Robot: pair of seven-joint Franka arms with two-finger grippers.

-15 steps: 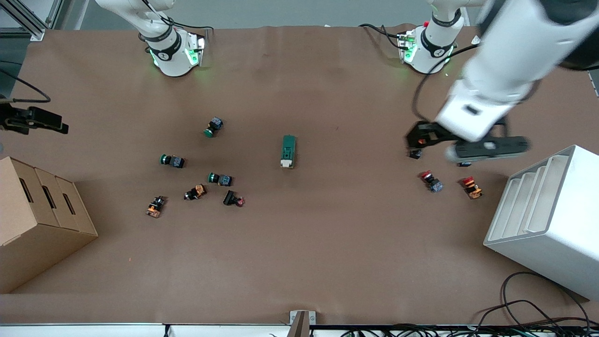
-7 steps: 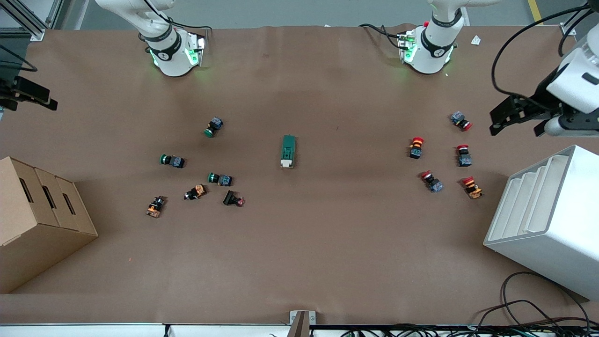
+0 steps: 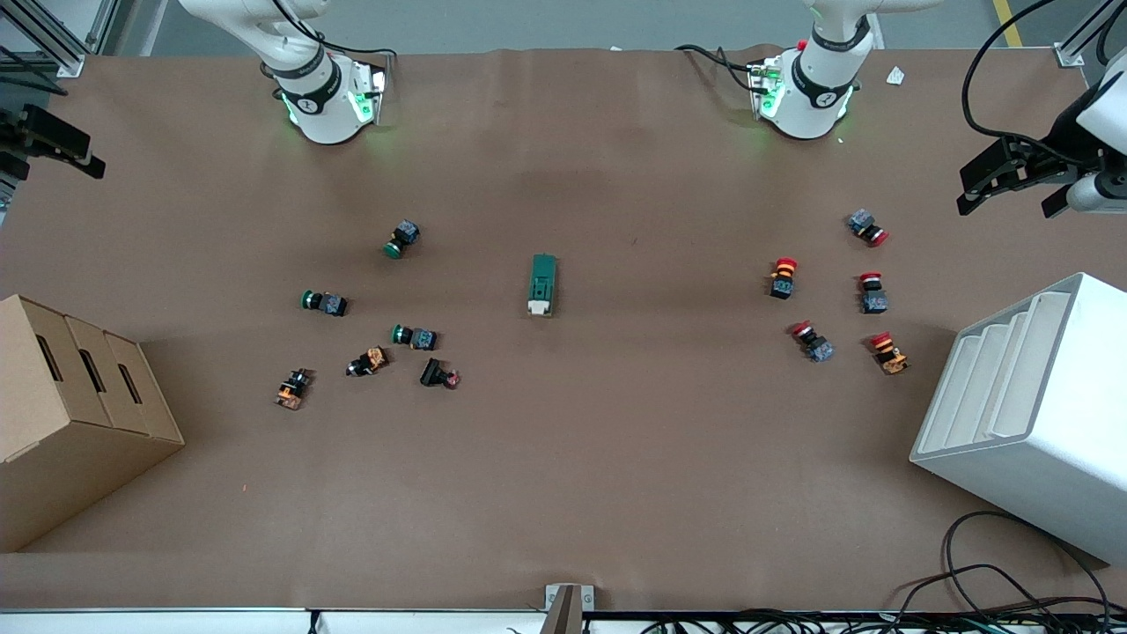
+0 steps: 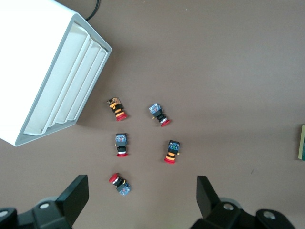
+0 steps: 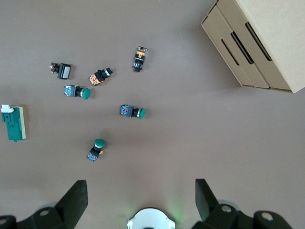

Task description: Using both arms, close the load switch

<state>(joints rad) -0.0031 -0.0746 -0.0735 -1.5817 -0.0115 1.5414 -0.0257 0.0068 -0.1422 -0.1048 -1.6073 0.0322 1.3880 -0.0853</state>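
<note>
The load switch (image 3: 542, 284), a dark-green block with a white lever at its end nearer the front camera, lies alone at mid-table. It also shows in the right wrist view (image 5: 13, 122), and its edge in the left wrist view (image 4: 302, 142). My left gripper (image 3: 1012, 187) hangs high over the left arm's end of the table. It is open and empty (image 4: 141, 198), over a red push button (image 4: 120, 183). My right gripper (image 3: 55, 143) hangs high at the right arm's end, open and empty (image 5: 140, 200), over bare table by its own base (image 5: 150, 218).
Several red push buttons (image 3: 823, 295) lie toward the left arm's end, beside a white slotted rack (image 3: 1030, 414). Several green and orange push buttons (image 3: 370, 326) lie toward the right arm's end, near a cardboard box (image 3: 70, 414). Cables trail at the corner by the rack.
The left arm has swung away from over the red buttons toward its end of the table, uncovering them. The right gripper has drifted toward the robots' side at the table's edge.
</note>
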